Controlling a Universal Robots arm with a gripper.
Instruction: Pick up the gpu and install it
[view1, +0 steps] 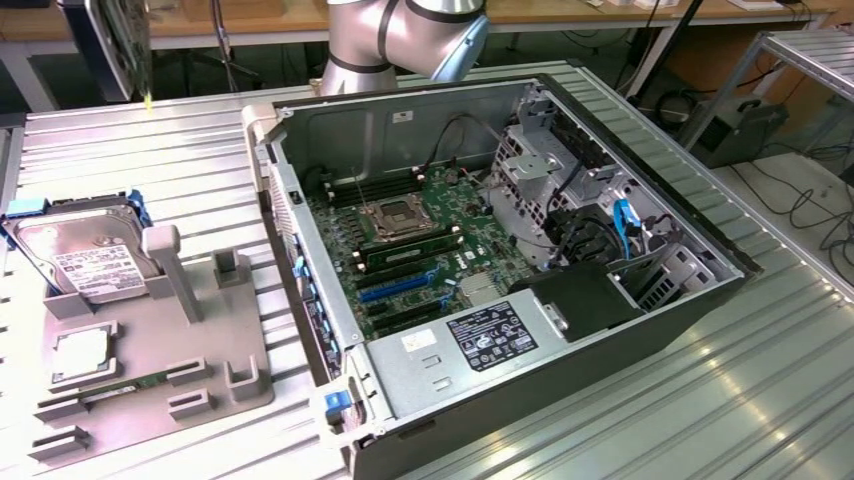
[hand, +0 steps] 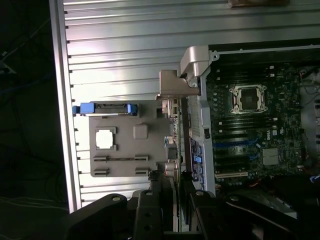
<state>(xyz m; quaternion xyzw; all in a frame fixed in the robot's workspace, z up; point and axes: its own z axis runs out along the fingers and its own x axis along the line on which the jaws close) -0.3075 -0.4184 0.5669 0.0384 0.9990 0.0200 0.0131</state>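
We see a ribbed metal surface (view1: 721, 400) filling most of the exterior view. Wooden desks (view1: 240, 25) stand behind it along the upper edge, and loose cables (view1: 807, 200) lie on the floor at the exterior view's right. The robot arm (view1: 394, 40) rises at the upper middle. An open computer case (view1: 601, 370) lies in the centre, its green motherboard (view1: 414, 250) exposed. At the exterior view's left, a grey tray (view1: 147, 345) carries a hard drive (view1: 80, 260). In the wrist view, the hand (hand: 172, 192) grips the gpu (hand: 172, 125). The card is seen edge-on, silver bracket farthest from the fingers, over the strip where tray and case meet. The hard drive's white label and the black label (view1: 497, 335) on the power supply carry print we cannot read.
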